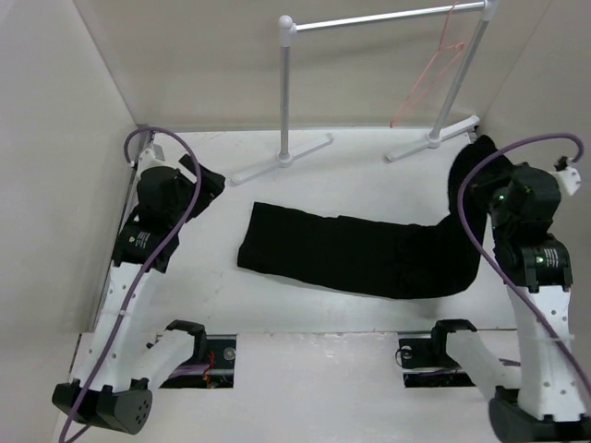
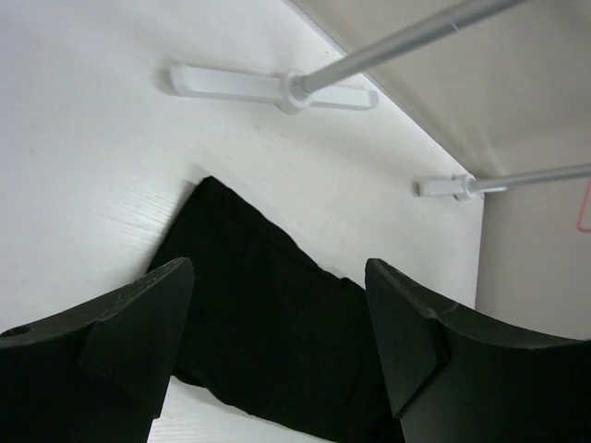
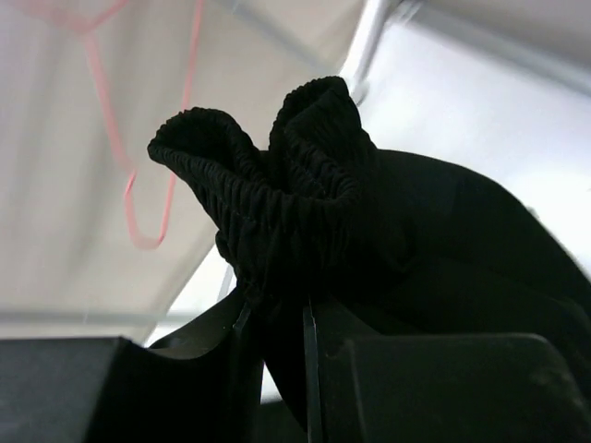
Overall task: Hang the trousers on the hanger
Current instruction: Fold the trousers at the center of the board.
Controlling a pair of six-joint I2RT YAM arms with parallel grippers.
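While the right gripper [image 3: 272, 318] pinches the gathered waistband of the trousers [image 1: 360, 251], its jaws narrow with elastic bunched between them, most of the cloth lies flat on the table [image 1: 305, 318], with the legs stretched toward the left arm. Only the waist end is raised, near the right foot of the rack [image 1: 383, 20]. The hanger [image 1: 432, 72] hangs from the rack's top bar at the far right, above and beyond the held waistband and clear of it. The left gripper [image 2: 277, 318] hovers over the leg ends with its jaws wide, holding nothing.

The hold looks like a small fold of elastic, so the weight of the trailing legs may drag it out of the jaws as more cloth leaves the table. The hanger is thin wire and hangs free. A nudge from the wad of cloth or from the arm could set it swinging or knock it off the bar. The bunched waist also seems bulky to feed through the triangle. As the legs drag, they could catch the rack's foot.
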